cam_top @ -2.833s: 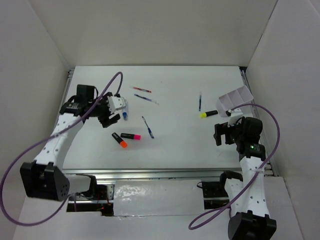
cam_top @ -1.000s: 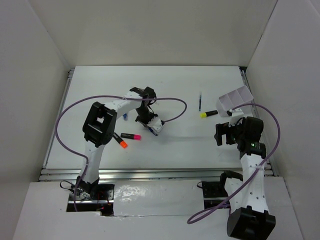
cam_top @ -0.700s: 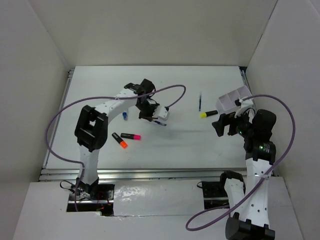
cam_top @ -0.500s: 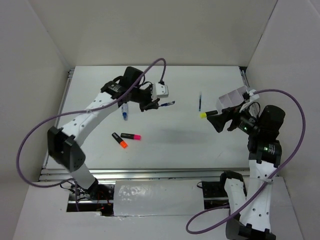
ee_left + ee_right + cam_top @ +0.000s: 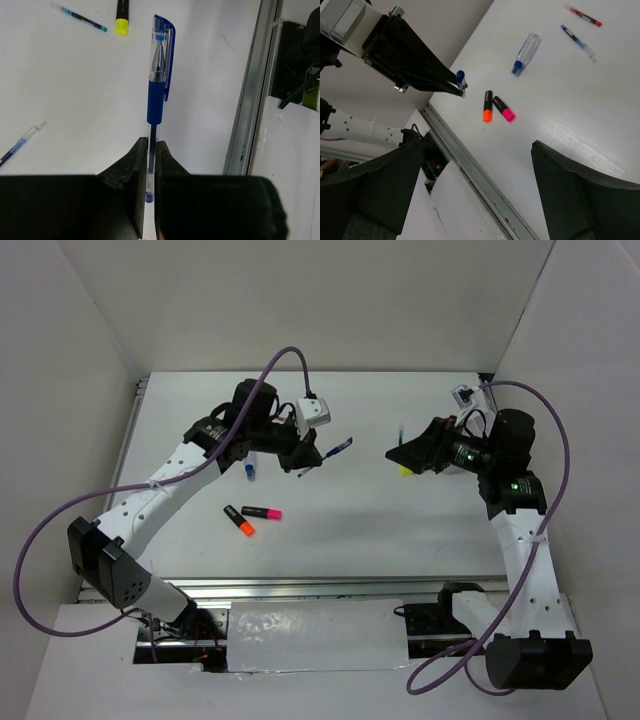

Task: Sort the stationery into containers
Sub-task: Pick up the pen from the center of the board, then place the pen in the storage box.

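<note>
My left gripper [image 5: 308, 462] is raised above the table's middle, shut on a blue-capped pen [image 5: 159, 75] that sticks out past its fingertips toward the right arm. My right gripper [image 5: 402, 454] hovers at the right, facing left, its jaws wide apart with nothing between them. A yellow highlighter [image 5: 121, 15] and a thin blue pen [image 5: 82, 17] lie under it. Orange [image 5: 486, 106] and pink [image 5: 503, 109] highlighters lie side by side near the front left. A clear blue-capped marker [image 5: 526, 53], a red pen [image 5: 585, 16] and a blue pen [image 5: 577, 42] lie further back. The containers are hidden.
A metal rail [image 5: 470, 167] runs along the table's near edge. White walls [image 5: 90, 350] close in the left, back and right sides. Purple cables [image 5: 290, 355] loop off both arms above the table.
The left gripper picked the blue pen off the table, lifted it and swung it up toward the right. The right arm rose and swung left, covering the white box.
</note>
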### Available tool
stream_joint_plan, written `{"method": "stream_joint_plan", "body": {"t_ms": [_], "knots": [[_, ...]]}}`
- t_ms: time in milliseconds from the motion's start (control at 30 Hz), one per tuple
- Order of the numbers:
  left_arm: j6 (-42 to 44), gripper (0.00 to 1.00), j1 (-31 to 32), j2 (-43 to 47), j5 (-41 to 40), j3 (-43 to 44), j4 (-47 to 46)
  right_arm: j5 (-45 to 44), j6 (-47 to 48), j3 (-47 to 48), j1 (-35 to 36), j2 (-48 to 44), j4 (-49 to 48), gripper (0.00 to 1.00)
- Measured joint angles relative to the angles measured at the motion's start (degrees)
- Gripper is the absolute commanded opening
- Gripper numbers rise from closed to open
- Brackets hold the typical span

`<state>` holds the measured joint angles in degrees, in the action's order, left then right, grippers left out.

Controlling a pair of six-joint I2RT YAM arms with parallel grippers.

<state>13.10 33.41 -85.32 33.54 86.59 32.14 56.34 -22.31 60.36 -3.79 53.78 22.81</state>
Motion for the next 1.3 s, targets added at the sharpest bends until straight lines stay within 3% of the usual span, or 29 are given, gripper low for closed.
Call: {"method": "stream_joint_plan", "body": {"t_ms": [333,800,967,1300], "knots": [[-2.84,0.0,0.2,-3.52,1.55,0.72,-0.07,-4.68,-0.39,4.72,11.74,6.8,-0.17,0.88],[-2.73,0.0,2.29,-4.55,1.73,2.05,-0.09,-9.49,-5.55,7.56,14.47,17.7,-0.98,0.76],[-2.75,0.0,3.13,-5.44,1.73,2.6,-0.02,-9.99,-5.84,8.76,15.69,18.29,-1.2,0.62],[-2.82,0.0,3.1,-6.78,1.14,3.54,-0.22,-10.01,-6.1,8.63,16.41,18.49,-1.2,0.58]]}}
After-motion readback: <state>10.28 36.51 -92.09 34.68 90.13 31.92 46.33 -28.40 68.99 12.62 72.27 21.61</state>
